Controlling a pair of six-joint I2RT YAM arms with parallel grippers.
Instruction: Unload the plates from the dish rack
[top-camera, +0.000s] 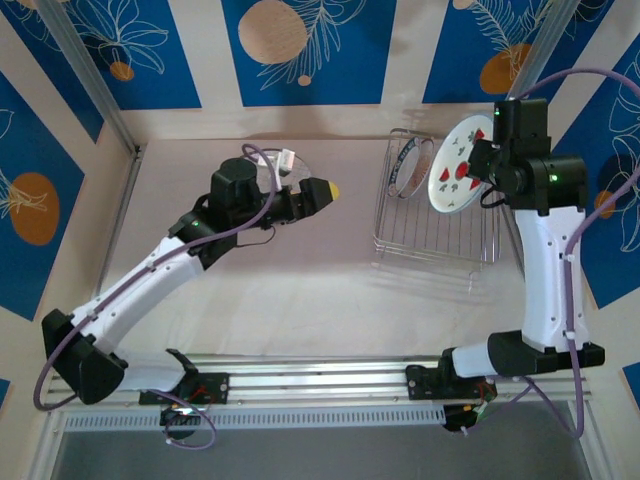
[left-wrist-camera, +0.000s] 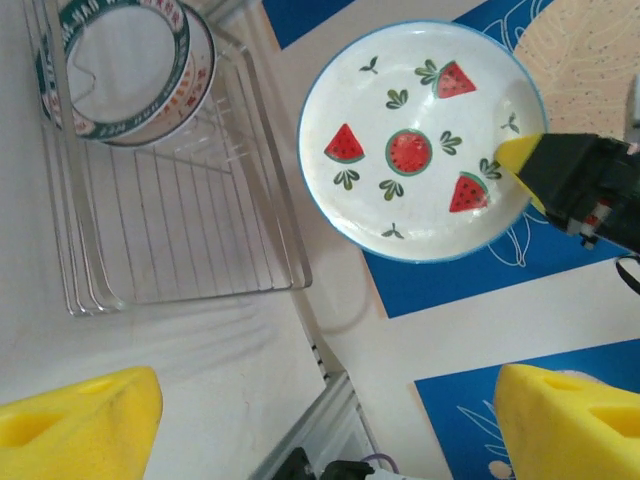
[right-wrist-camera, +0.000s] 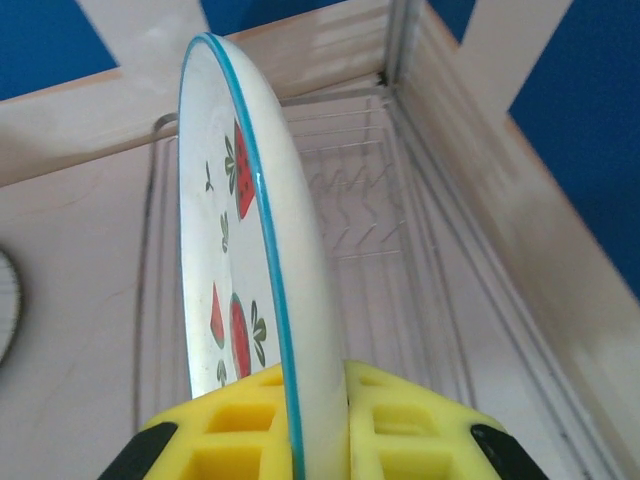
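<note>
A pale, faintly creased cloth covers the table, evenly lit, with only soft shadows on it. Cream walls close it in at 9, 12 and 3 o'clock, set with deep blue panels that carry white line-drawn leaves. A tan disc sits on the panel at 12 o'clock, an orange disc on the panel at 9 o'clock. A slanted aluminium post rises at 11 o'clock, a second post at 1 o'clock. Along the 6 o'clock edge runs an aluminium rail, then a ribbed strip, then a dark grey surface.
</note>
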